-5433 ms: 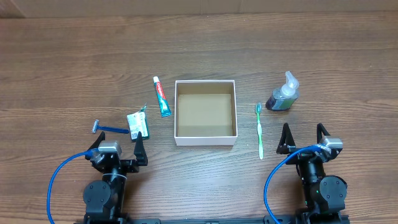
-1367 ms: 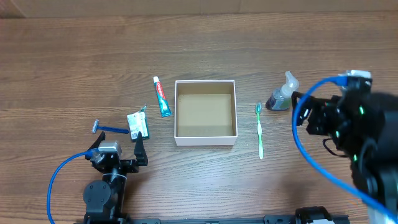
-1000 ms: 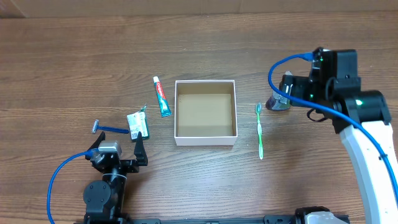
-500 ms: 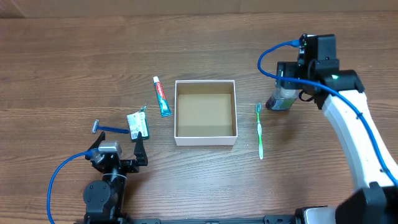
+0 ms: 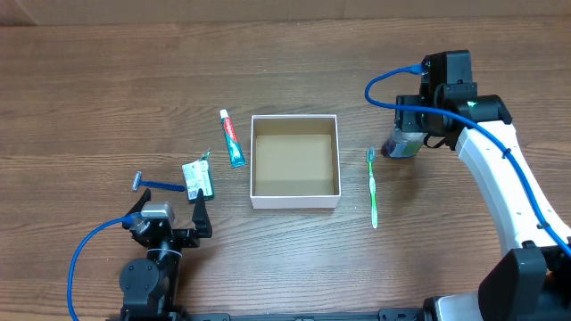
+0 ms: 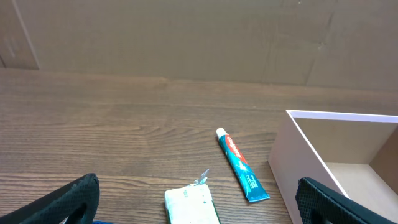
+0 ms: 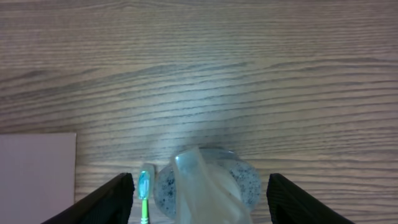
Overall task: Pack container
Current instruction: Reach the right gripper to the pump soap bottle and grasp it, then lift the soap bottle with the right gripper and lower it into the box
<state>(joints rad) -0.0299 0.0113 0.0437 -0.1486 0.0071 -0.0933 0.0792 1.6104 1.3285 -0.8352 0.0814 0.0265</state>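
The container [image 5: 294,201], a white-walled box with a brown inside, sits mid-table and holds nothing. A toothpaste tube [image 5: 233,138] lies left of it, a green toothbrush [image 5: 373,187] right of it. My right gripper [image 5: 412,119] hangs open above a clear pump bottle [image 5: 401,144] of dark speckled liquid; in the right wrist view the bottle [image 7: 208,186] sits between the spread fingers, untouched. My left gripper [image 5: 169,207] rests open at the front left, just in front of a green and white packet [image 5: 198,178] and a blue razor [image 5: 157,185].
In the left wrist view the packet [image 6: 189,205] lies between the fingers, the toothpaste [image 6: 241,173] ahead and the container wall [image 6: 298,162] to the right. A cardboard backdrop [image 6: 186,37] stands past the table's far edge.
My right arm has risen from its rest at the front right, swung back and left, and settled over the pump bottle. The left arm and the objects have not moved.
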